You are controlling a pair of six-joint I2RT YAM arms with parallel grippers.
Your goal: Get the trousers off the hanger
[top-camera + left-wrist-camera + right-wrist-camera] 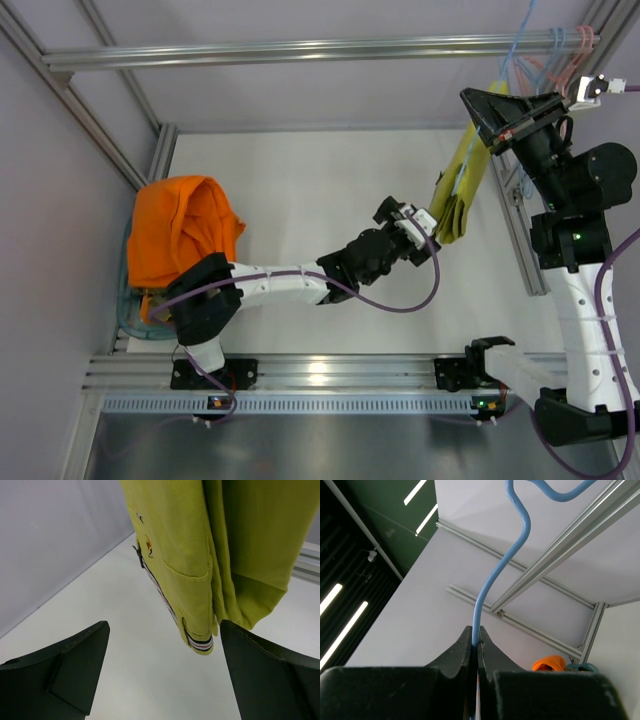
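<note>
The mustard-yellow trousers (460, 195) hang folded from the light-blue wire hanger (507, 565), at the right of the top view. My right gripper (476, 640) is shut on the hanger's neck and holds it up in the air; it shows in the top view (497, 128) too. My left gripper (420, 222) is open and empty, just left of the trousers' lower end. In the left wrist view the trousers (210, 550) hang right in front of the gripper (165, 645), with their striped hem (200, 642) near the right finger (270, 675).
A bright orange garment (180, 235) lies heaped in a basket (135, 322) at the left. Pink and blue wire hangers (560, 50) hang from the top rail (300, 50) at the back right. An aluminium rail (520, 230) runs along the right side.
</note>
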